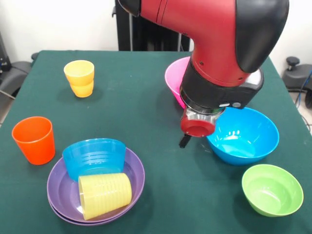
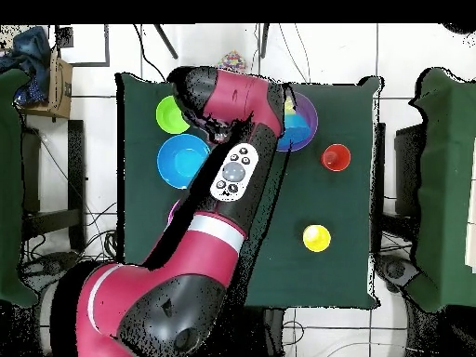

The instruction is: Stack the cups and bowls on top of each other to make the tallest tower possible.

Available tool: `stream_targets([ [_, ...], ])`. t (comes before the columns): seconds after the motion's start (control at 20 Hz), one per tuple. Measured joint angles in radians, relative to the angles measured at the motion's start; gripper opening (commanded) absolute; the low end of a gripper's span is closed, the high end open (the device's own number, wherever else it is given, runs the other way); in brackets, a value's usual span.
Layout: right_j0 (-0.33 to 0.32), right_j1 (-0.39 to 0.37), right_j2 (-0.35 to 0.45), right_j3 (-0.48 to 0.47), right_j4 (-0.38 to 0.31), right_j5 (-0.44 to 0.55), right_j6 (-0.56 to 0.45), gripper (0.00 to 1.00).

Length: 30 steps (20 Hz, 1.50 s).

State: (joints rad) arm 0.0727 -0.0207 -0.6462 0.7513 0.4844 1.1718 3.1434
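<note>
My gripper [image 1: 185,141] hangs low over the green cloth, just left of the big blue bowl [image 1: 243,136] and in front of the pink bowl [image 1: 174,78], which the arm partly hides. Only a dark tip of it shows below the red wrist. Two amber-yellow cups [image 1: 79,78] stand nested at the far left. The orange cup [image 1: 34,140] stands at the left. Two stacked purple bowls [image 1: 136,178] hold the small blue bowl [image 1: 94,157], tipped on its side, and the ribbed pale yellow cup [image 1: 105,195] on its side. The green bowl [image 1: 272,189] sits at the near right. The light blue cup is out of view.
In the overhead view the arm [image 2: 232,177] covers the table's middle. Beside it show the green bowl [image 2: 172,114], big blue bowl [image 2: 182,160], purple bowls [image 2: 307,121], orange cup [image 2: 336,156] and amber-yellow cups [image 2: 316,238]. Other green-covered tables stand on either side of the table.
</note>
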Motion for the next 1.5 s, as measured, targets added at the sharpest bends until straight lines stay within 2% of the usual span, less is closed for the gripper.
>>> stream_targets([
  [0.5, 0.003, -0.035, -0.033, -0.018, 0.011, 0.209, 0.000, 1.00],
  [1.0, 0.044, -0.118, -0.046, 0.025, 0.012, 0.231, 0.000, 1.00],
  [1.3, 0.112, -0.172, -0.054, 0.114, 0.013, 0.211, 0.000, 1.00],
  [1.5, 0.167, -0.204, -0.057, 0.199, 0.013, 0.156, 0.000, 1.00],
])
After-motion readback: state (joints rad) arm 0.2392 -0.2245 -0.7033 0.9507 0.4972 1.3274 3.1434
